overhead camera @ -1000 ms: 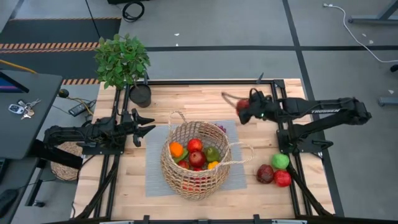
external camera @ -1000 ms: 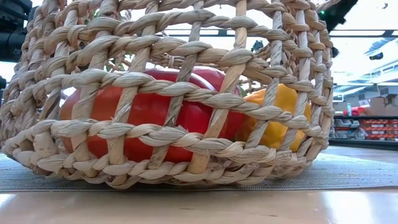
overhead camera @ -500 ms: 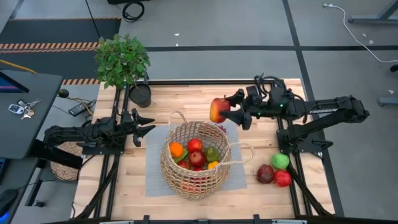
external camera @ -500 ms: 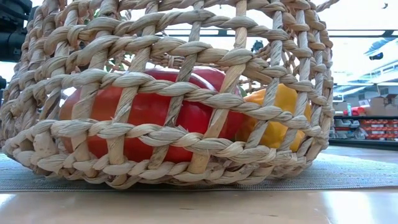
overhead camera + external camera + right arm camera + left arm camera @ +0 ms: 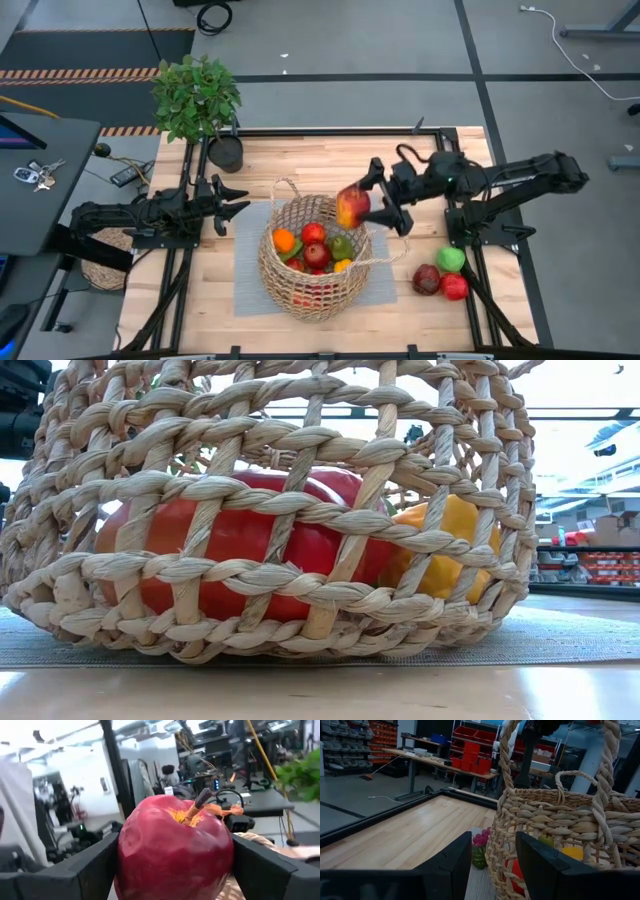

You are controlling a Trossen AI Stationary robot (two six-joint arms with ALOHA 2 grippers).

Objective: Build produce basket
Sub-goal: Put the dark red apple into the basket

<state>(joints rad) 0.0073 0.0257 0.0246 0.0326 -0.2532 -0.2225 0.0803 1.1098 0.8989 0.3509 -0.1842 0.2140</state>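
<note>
The tan wicker basket (image 5: 312, 255) stands on a grey mat (image 5: 247, 275) at the table's middle and holds several fruits and vegetables (image 5: 315, 245); it also shows in the low view (image 5: 270, 510) and the left wrist view (image 5: 560, 830). My right gripper (image 5: 372, 200) is shut on a red apple (image 5: 351, 205) above the basket's far right rim. My left gripper (image 5: 232, 203) is open and empty left of the basket. A green fruit (image 5: 451, 259) and two red ones (image 5: 440, 282) lie at the right. My right gripper pinches the red apple's two opposite sides (image 5: 220, 855) between its two fingers (image 5: 260, 870). The fingers come about level from the table's right. The apple is lifted clear above the basket's rim, its stem (image 5: 200, 800) showing in the right wrist view.
A potted leafy plant (image 5: 197, 100) in a black pot (image 5: 226, 153) stands at the far left corner. A small pink and green item (image 5: 480, 847) lies on the mat behind the basket. A black frame (image 5: 330, 131) runs around the table.
My right gripper has carried the red apple from the table's far right toward the basket, leftward and nearer, and now holds it over the basket's far right rim. The gripper has turned as it went. My left arm has kept still.
</note>
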